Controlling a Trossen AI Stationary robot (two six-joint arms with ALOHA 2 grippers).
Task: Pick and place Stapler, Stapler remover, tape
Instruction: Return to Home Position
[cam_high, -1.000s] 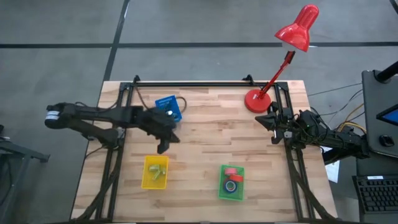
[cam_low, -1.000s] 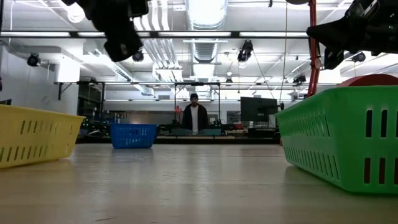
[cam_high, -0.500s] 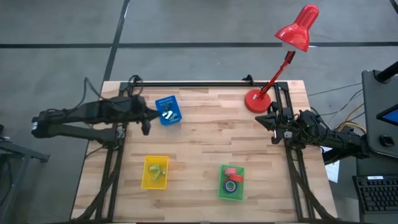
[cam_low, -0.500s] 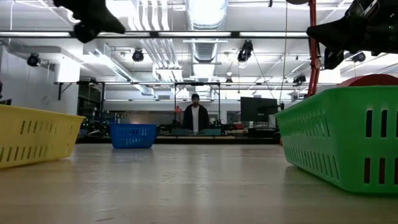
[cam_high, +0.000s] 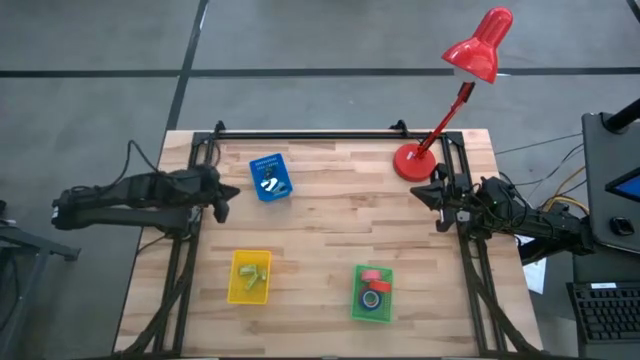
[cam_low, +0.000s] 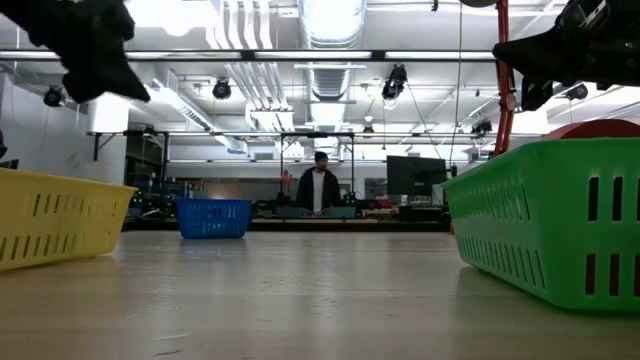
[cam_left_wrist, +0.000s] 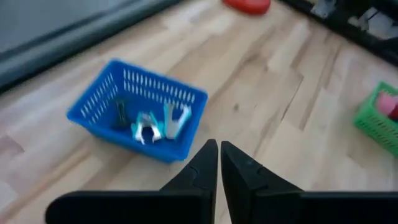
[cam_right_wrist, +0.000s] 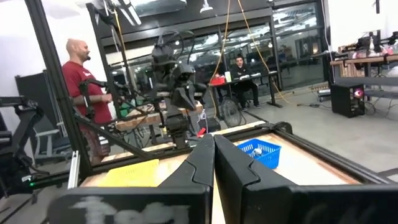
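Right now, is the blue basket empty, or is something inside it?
Not empty: in the left wrist view, the blue basket holds a few small tools.

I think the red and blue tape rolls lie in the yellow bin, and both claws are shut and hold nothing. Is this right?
Not quite. The high view shows the tape rolls in the green bin, not the yellow bin. The left claw and the right claw are indeed shut and empty.

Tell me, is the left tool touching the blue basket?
Apart. The high view shows a strip of bare table between the left tool and the blue basket.
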